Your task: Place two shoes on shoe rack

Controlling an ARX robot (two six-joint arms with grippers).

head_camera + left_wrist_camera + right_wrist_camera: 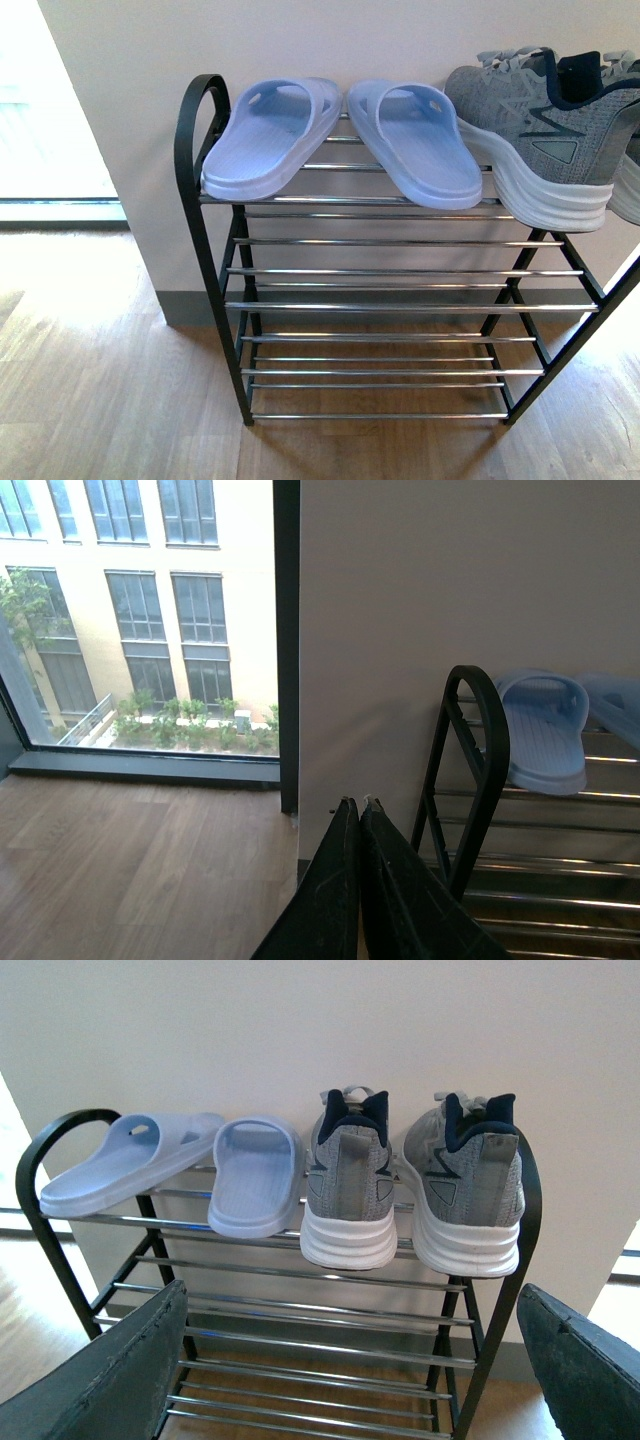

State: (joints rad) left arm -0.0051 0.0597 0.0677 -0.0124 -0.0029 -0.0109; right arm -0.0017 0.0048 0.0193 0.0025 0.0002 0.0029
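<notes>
The shoe rack (400,306) stands against the wall. On its top shelf lie two pale blue slide sandals (270,135) (418,140) and, to their right, two grey sneakers (545,135). The right wrist view shows all of them in a row: the sandals (255,1175) and both sneakers (348,1185) (468,1185), heels outward. My right gripper (350,1360) is open and empty, back from the rack (300,1310). My left gripper (355,805) is shut and empty, left of the rack's black side frame (480,760). Neither gripper shows in the front view.
The lower shelves (400,375) of the rack carry nothing. A wood floor (90,380) spreads to the left. A floor-to-ceiling window (140,620) with a dark frame (287,640) stands left of the wall.
</notes>
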